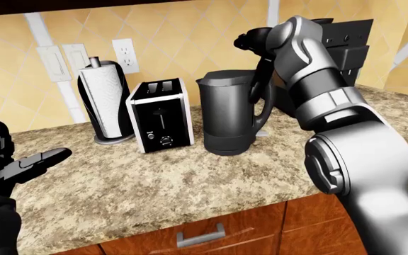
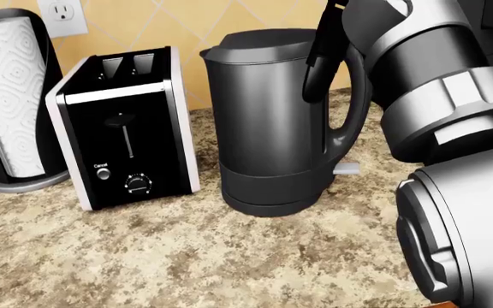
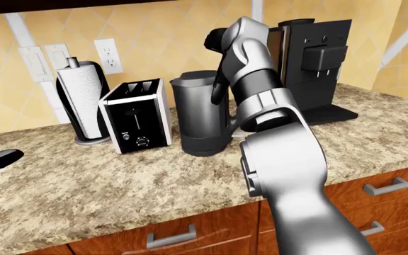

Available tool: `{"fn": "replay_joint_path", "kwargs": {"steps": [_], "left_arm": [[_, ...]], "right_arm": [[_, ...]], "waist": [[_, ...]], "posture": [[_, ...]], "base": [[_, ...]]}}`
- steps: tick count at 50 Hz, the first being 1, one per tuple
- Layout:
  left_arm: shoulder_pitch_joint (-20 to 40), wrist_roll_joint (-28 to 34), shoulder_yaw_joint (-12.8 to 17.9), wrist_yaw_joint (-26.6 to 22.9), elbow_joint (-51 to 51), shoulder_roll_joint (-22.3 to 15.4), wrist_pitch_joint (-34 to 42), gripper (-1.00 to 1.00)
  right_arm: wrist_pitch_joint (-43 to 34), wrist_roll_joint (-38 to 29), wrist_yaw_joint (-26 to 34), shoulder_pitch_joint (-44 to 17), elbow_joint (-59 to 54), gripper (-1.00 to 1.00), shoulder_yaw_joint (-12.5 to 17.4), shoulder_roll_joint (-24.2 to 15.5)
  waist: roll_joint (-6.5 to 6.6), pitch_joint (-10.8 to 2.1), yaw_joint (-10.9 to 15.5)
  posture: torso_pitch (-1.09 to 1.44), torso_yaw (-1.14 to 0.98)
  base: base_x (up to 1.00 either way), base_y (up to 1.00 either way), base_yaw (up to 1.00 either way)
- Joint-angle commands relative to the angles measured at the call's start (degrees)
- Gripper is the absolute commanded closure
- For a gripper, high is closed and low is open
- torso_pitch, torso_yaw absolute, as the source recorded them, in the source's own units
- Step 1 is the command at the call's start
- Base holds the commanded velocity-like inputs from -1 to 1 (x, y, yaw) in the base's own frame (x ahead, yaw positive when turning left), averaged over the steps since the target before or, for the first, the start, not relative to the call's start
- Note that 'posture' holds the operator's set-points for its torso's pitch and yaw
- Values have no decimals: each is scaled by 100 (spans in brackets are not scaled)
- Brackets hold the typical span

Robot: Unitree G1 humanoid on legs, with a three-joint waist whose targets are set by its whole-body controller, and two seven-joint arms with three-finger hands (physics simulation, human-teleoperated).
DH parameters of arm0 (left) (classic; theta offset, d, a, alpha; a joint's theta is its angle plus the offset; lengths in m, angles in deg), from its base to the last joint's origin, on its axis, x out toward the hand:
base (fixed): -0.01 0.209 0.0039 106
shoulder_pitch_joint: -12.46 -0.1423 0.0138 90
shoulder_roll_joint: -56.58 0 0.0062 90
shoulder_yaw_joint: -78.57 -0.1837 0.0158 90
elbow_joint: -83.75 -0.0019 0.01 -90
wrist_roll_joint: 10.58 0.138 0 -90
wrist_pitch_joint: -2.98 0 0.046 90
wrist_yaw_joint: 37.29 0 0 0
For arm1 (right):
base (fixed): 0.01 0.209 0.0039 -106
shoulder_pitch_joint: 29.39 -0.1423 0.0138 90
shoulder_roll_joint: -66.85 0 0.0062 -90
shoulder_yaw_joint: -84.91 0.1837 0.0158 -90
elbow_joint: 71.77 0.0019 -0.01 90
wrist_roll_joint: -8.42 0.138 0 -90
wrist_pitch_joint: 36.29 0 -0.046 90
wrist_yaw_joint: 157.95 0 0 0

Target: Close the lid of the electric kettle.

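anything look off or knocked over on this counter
Nothing stands out. The kettle stands upright on its base with its lid flat on top; the toaster and paper towel roll are upright beside it. Nothing is spilled on the counter.

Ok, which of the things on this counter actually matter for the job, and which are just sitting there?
Job:
- electric kettle
- its lid, lying flat on the body
- right hand, above the kettle's handle

Just sitting there:
- toaster
- paper towel roll
- coffee machine
- left hand, open, off to the left
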Motion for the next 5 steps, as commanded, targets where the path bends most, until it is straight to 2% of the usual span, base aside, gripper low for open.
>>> {"fn": "replay_joint_path", "kwargs": {"steps": [1, 5], "left_arm": [[123, -23, 29, -10, 193, -109, -124, -100], [122, -23, 25, -10, 203, -103, -113, -100]], "right_arm": [[49, -22, -80, -263, 195, -100, 17, -72], [49, -26, -94, -274, 190, -100, 23, -82]], "waist": [[21, -23, 1], [21, -16, 2]], "posture": [[-59, 0], [-59, 0]], "base": [[0, 0, 0], [0, 0, 0]]}}
